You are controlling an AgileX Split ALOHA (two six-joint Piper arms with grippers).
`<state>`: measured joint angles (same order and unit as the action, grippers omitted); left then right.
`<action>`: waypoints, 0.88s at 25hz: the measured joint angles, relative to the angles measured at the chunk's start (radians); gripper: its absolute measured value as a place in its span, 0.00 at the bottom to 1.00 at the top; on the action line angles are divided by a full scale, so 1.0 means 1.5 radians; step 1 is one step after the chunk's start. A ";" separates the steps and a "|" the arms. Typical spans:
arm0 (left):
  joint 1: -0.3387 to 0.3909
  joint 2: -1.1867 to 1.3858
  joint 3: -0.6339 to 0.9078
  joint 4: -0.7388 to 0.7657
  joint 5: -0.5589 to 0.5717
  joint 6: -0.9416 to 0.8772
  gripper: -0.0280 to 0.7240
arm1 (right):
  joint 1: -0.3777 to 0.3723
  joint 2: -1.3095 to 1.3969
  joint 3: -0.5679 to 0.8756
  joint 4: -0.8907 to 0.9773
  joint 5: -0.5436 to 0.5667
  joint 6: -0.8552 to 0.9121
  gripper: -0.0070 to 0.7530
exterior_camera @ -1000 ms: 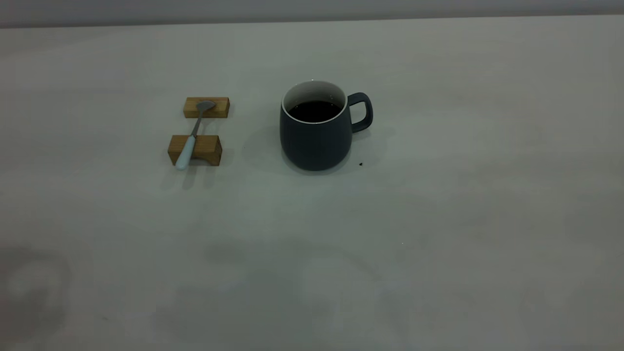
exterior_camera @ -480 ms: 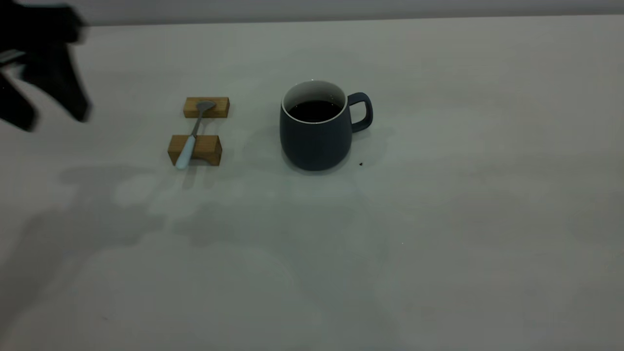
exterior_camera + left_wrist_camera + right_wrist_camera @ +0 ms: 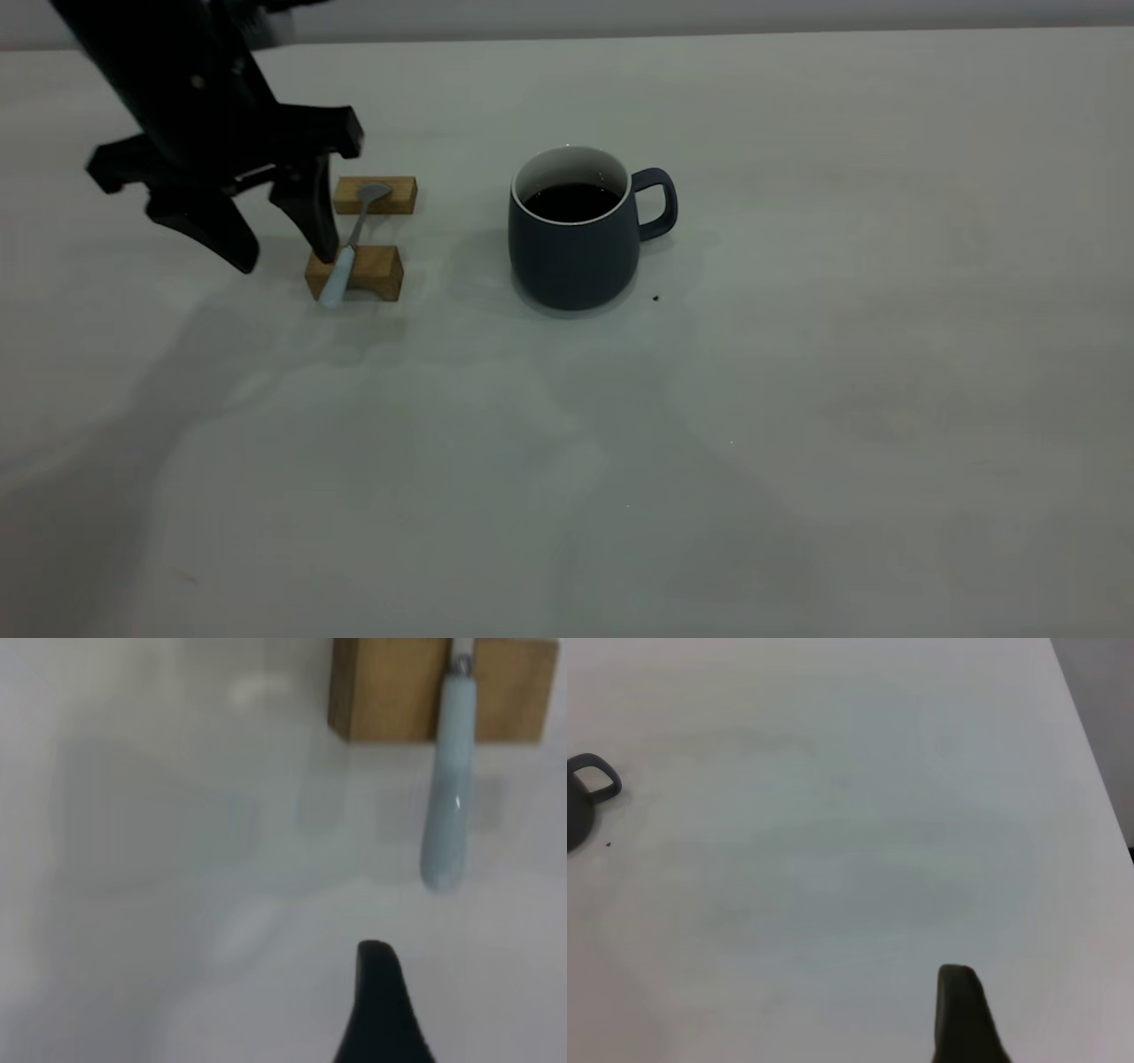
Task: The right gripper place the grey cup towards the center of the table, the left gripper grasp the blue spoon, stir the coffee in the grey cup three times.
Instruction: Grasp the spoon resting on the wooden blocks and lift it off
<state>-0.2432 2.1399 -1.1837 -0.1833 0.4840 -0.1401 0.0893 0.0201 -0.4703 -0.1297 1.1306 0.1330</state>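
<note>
The blue spoon (image 3: 353,241) lies across two wooden blocks, its pale handle (image 3: 447,797) overhanging the near block. My left gripper (image 3: 285,261) hangs open just left of the spoon, one finger close beside the near block and nothing between the jaws. In the left wrist view a single black fingertip (image 3: 376,957) shows, short of the handle's end. The grey cup (image 3: 574,252) stands upright mid-table with dark coffee (image 3: 571,202) inside and its handle to the right. The right gripper is outside the exterior view; one fingertip (image 3: 957,979) shows over bare table (image 3: 797,399), far from the cup (image 3: 578,811).
The far wooden block (image 3: 375,195) carries the spoon's bowl and the near block (image 3: 368,273) carries its neck. A small dark speck (image 3: 656,299) lies right of the cup. The table's right edge (image 3: 1090,753) shows in the right wrist view.
The left arm came in from the upper left and now hangs beside the spoon. Spoon, blocks and cup have not moved.
</note>
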 joint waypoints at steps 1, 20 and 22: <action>-0.002 0.013 -0.011 0.000 0.000 0.000 0.82 | 0.000 0.000 0.000 0.000 0.000 0.000 0.66; -0.016 0.128 -0.073 0.006 -0.042 -0.005 0.82 | 0.000 0.000 0.000 -0.001 0.001 0.000 0.66; -0.016 0.131 -0.074 0.006 -0.057 -0.011 0.82 | 0.000 0.000 0.000 -0.001 0.001 0.000 0.66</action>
<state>-0.2674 2.3370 -1.2943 -0.1737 0.3989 -0.1572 0.0893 0.0201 -0.4703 -0.1305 1.1313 0.1330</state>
